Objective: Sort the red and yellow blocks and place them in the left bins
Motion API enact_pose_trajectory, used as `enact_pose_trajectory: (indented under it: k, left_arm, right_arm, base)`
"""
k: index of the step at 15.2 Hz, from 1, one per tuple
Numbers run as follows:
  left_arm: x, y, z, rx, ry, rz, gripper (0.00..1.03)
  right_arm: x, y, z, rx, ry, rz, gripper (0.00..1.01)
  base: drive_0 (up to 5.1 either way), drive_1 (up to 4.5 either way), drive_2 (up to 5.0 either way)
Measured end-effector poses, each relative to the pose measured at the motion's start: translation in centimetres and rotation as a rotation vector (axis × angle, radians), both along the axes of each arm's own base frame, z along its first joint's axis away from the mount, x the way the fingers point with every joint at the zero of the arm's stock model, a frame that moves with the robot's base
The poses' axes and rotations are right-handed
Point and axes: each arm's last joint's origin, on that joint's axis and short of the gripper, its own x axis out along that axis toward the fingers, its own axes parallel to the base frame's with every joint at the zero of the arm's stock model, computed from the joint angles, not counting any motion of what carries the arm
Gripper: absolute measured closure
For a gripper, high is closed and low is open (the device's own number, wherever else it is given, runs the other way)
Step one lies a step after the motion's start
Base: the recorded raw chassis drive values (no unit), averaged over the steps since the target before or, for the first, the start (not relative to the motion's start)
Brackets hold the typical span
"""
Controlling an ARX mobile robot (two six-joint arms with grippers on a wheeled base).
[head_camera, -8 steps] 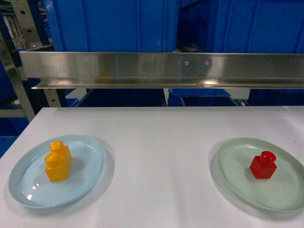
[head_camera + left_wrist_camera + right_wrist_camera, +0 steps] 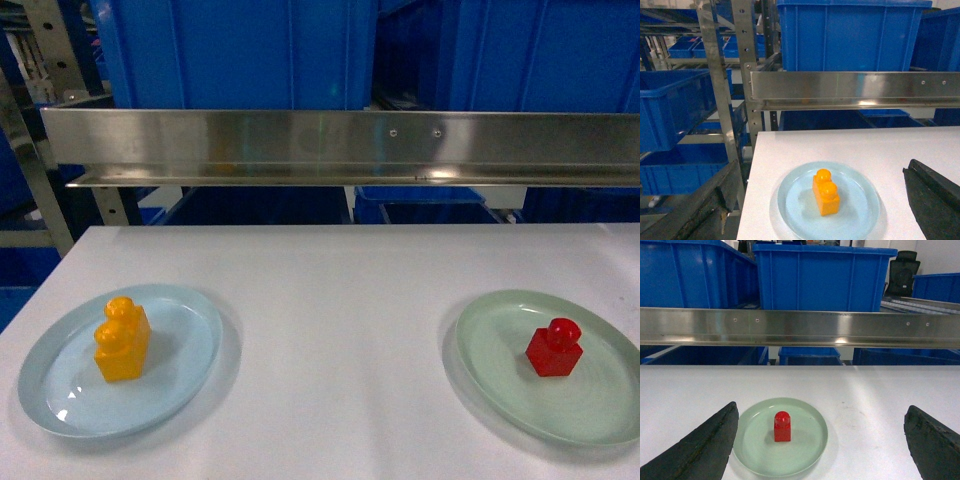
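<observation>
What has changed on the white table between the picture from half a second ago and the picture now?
Nothing has visibly changed. The orange-yellow two-stud plastic brick stands on the pale blue round plate as before, and the red single-stud plastic brick on the pale green round plate. In the wrist views both grippers are open and hold nothing.

An orange-yellow block (image 2: pixel 825 192) is seen upright on a pale blue plate (image 2: pixel 860 217) on the white table (image 2: pixel 880 145). Blue bins (image 2: pixel 850 35) are stacked behind a steel rail (image 2: pixel 855 89).
</observation>
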Motion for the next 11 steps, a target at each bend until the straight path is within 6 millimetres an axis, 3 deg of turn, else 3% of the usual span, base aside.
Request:
enact_pose_trajectory:
  k: [11]
  left_arm:
    - [0.00, 0.00, 0.00, 0.000, 0.000, 0.000, 0.05]
  right_arm:
    - [0.00, 0.00, 0.00, 0.000, 0.000, 0.000, 0.03]
  base:
    - [0.0, 0.00, 0.0]
